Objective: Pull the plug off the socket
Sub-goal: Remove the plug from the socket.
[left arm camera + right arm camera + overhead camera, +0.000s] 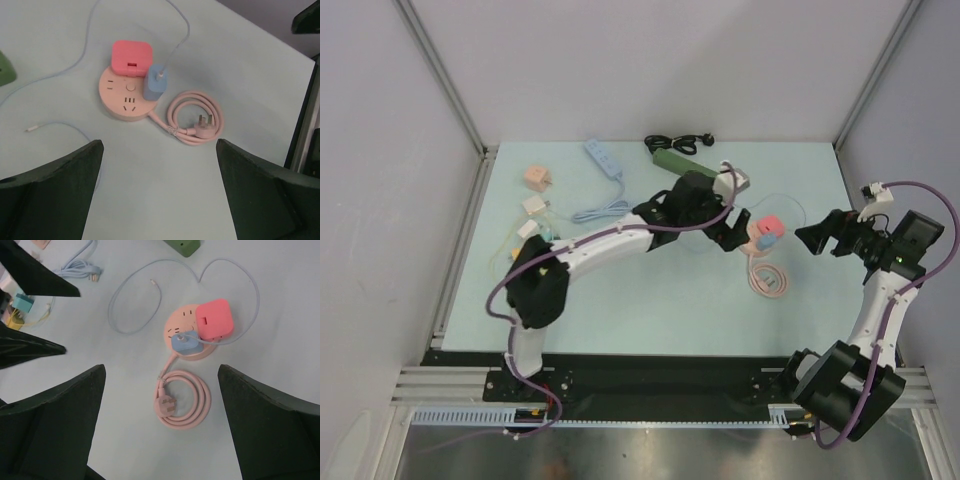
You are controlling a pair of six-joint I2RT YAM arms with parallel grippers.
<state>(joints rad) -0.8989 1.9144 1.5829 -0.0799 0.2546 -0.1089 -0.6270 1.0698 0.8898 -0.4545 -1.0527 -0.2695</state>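
Round matte pink socket bearing square red plug, rounded blue plug.
Gaping, empty: left gripper, right gripper; slots legible from wrists only.

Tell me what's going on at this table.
Two robot arms are set to unplug something from the round pink socket. A red adapter and a blue charger both sit plugged into it, with its own pink cord coiled beside it. The left gripper and right gripper hover above it from either side, both open, neither touching anything yet.
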